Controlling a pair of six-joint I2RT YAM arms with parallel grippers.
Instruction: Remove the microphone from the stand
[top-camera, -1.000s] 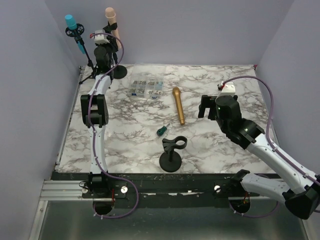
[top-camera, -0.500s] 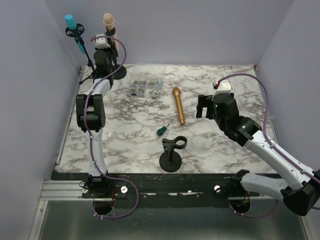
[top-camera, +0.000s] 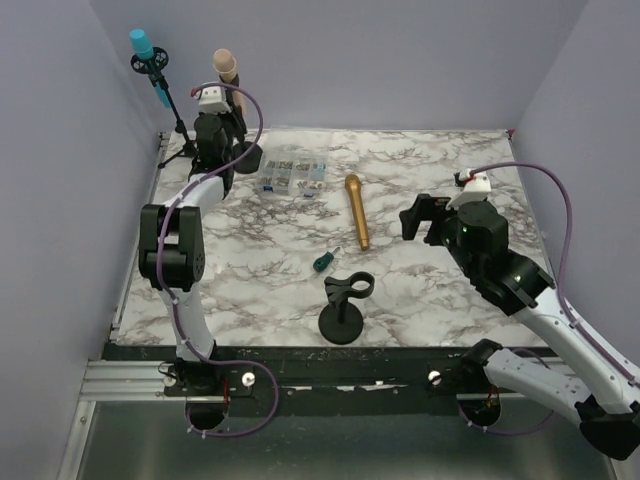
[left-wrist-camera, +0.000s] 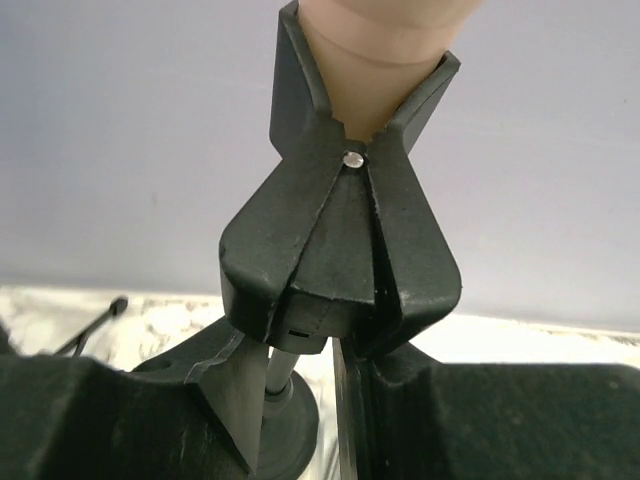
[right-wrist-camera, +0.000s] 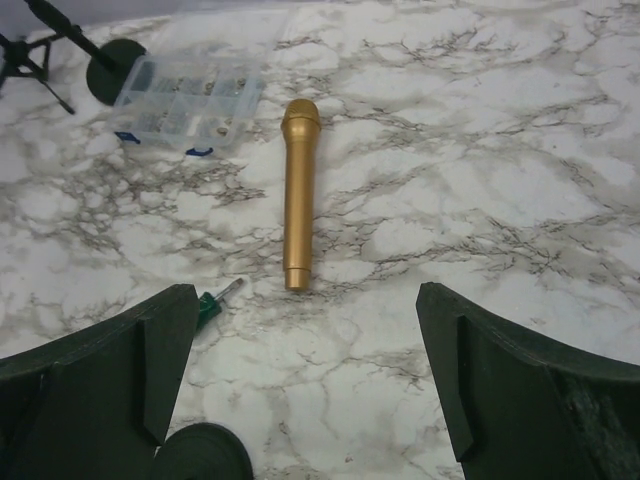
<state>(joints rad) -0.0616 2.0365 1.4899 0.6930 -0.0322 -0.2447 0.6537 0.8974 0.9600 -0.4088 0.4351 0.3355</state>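
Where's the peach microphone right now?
Top view, far-left corner: the peach microphone sits in its stand clip, right of the blue microphone, left gripper just below.

A blue-headed tripod microphone (top-camera: 152, 68), black clip stand (left-wrist-camera: 340, 250) and clear plastic parts box (top-camera: 290, 173) crowd the back-left corner, while the back-right of the marble tabletop (top-camera: 430, 160) lies open.

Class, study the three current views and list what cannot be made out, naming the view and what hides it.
- Left wrist: peach microphone, top cut off by the upper edge.
- Left wrist: whether the left gripper clamps the stand pole; the clip covers the contact.
- Top: organizer box contents, too small.
- Right wrist: empty stand base, cut by the bottom edge.
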